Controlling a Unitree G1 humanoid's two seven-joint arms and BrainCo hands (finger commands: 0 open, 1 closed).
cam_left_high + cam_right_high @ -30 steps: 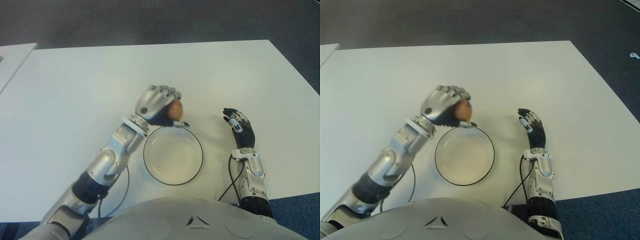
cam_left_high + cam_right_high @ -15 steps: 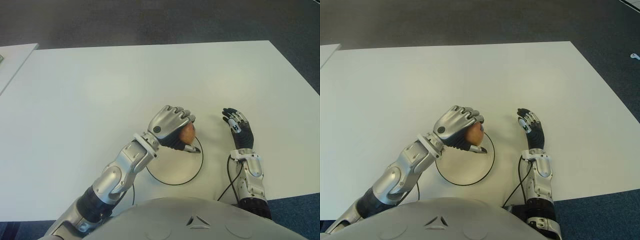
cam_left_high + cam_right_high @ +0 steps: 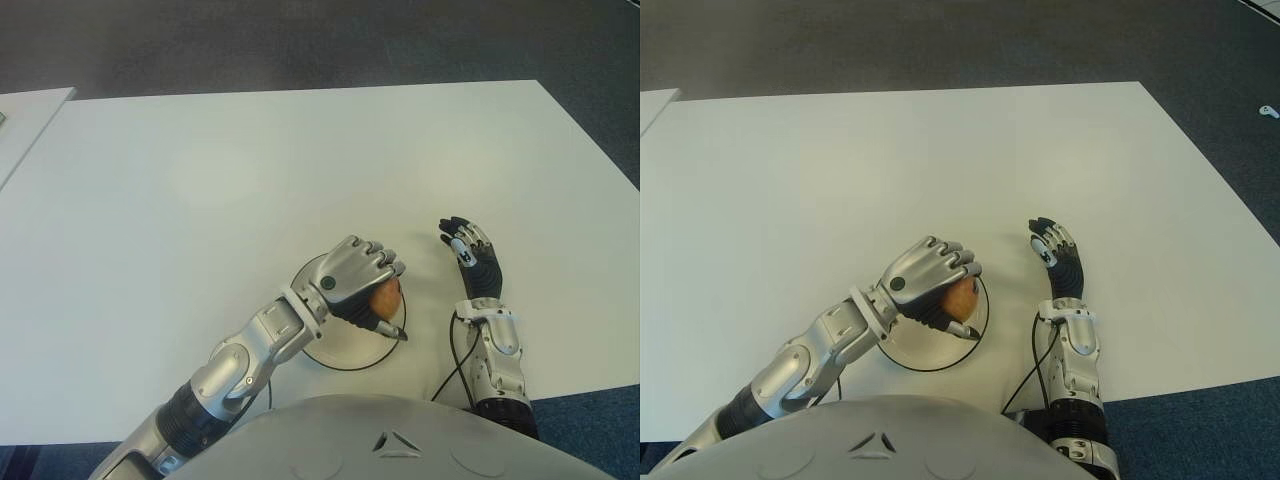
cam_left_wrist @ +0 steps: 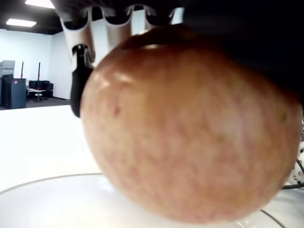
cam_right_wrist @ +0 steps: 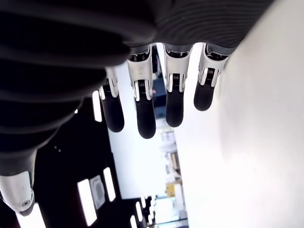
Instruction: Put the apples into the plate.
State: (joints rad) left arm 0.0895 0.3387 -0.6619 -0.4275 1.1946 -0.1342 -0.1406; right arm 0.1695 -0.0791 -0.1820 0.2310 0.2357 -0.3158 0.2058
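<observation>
My left hand (image 3: pixel 362 285) is shut on a reddish-yellow apple (image 3: pixel 385 296) and holds it over the white, dark-rimmed plate (image 3: pixel 340 350) near the table's front edge. In the left wrist view the apple (image 4: pixel 190 128) fills the picture, just above the plate's surface (image 4: pixel 52 202); whether it touches the plate I cannot tell. The fingers (image 4: pixel 81 71) curl round its far side. My right hand (image 3: pixel 470 255) shows to the right of the plate with relaxed, spread fingers (image 5: pixel 145 107), holding nothing.
The white table (image 3: pixel 250 170) stretches wide behind and to the left of the plate. A black cable (image 3: pixel 455 365) runs beside my right forearm. Dark carpet (image 3: pixel 300 40) lies beyond the far edge, and a second white surface (image 3: pixel 25 110) shows at far left.
My left hand has carried the apple from behind the plate's far rim toward me and down, so it now sits low over the plate. The right hand has barely shifted.
</observation>
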